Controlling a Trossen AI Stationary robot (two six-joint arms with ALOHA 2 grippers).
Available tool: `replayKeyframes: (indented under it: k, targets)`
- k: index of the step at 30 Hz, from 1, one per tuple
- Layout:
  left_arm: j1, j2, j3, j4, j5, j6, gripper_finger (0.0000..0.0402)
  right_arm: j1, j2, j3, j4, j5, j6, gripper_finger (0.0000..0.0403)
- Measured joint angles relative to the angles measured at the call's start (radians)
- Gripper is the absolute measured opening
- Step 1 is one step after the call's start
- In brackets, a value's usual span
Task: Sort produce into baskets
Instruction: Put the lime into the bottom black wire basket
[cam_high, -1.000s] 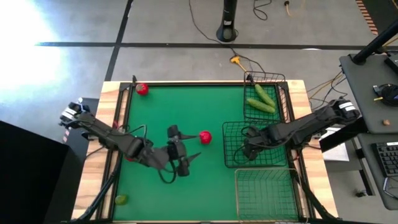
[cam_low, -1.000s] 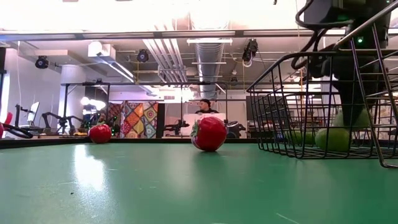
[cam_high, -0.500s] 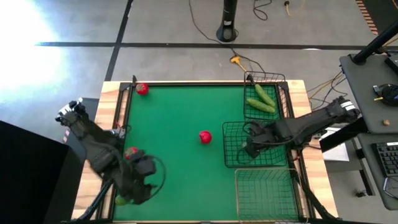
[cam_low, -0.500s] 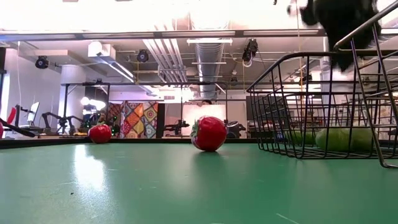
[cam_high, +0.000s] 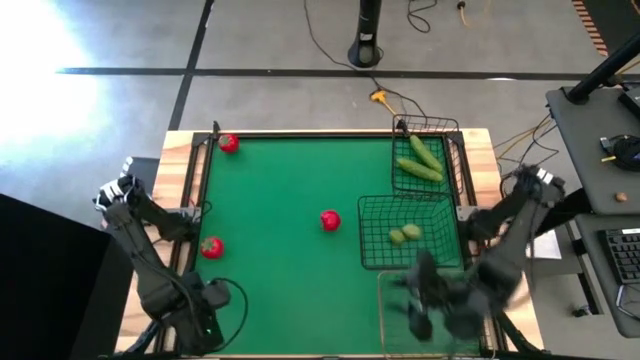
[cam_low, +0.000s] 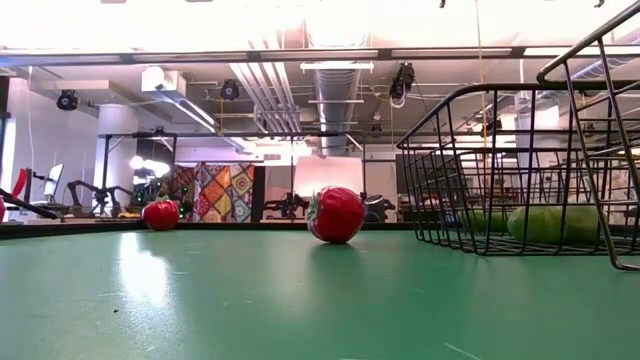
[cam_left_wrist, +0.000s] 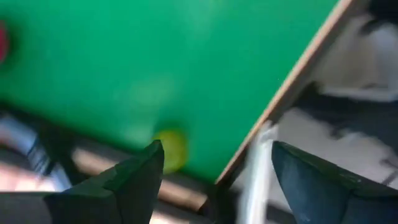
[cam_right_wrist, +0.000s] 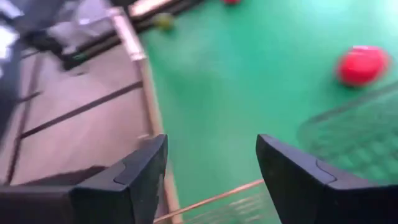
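Three red fruits lie on the green mat: one at the far left (cam_high: 229, 143), one in the middle (cam_high: 330, 220) and one near the left edge (cam_high: 211, 247). Two cucumbers (cam_high: 420, 160) lie in the narrow dark basket (cam_high: 452, 150). Two yellow-green fruits (cam_high: 404, 234) lie in the square dark basket (cam_high: 362, 230). The third yellow-green fruit (cam_left_wrist: 171, 149) lies by the mat's near left corner. My left gripper (cam_left_wrist: 214, 168) is open and empty just above and beside it. My right gripper (cam_right_wrist: 211, 162) is open and empty over the pale basket (cam_high: 385, 290), blurred in the high view (cam_high: 420, 315).
The low view shows the middle red fruit (cam_low: 336, 214), a farther red fruit (cam_low: 160, 213) and the square basket's wire wall (cam_low: 450, 170). A wooden frame (cam_high: 170, 200) borders the mat. Cables and a stand's foot (cam_high: 367, 50) lie on the floor beyond the far edge.
My left gripper has swung from the mat's middle toward the near left corner, over the yellow-green fruit there. My right gripper has risen out of the square basket and gone toward the near edge, over the pale basket. Two yellow-green fruits lie in the square basket.
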Motion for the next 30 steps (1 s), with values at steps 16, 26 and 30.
replayKeyframes:
  k: [16, 26, 30]
  targets:
    - [0.001, 0.016, -0.289, 0.119, 0.255, 0.003, 0.0268, 0.258, 0.559, 0.565, 0.004, 0.025, 0.050, 0.0257]
    - [-0.002, 0.015, -0.356, 0.250, 0.282, -0.011, 0.0294, 0.263, 0.806, 0.888, 0.012, -0.028, -0.053, 0.0261]
    - [-0.002, 0.015, -0.367, 0.262, 0.291, -0.044, 0.0310, 0.263, 0.801, 0.869, 0.034, -0.063, -0.072, 0.0251]
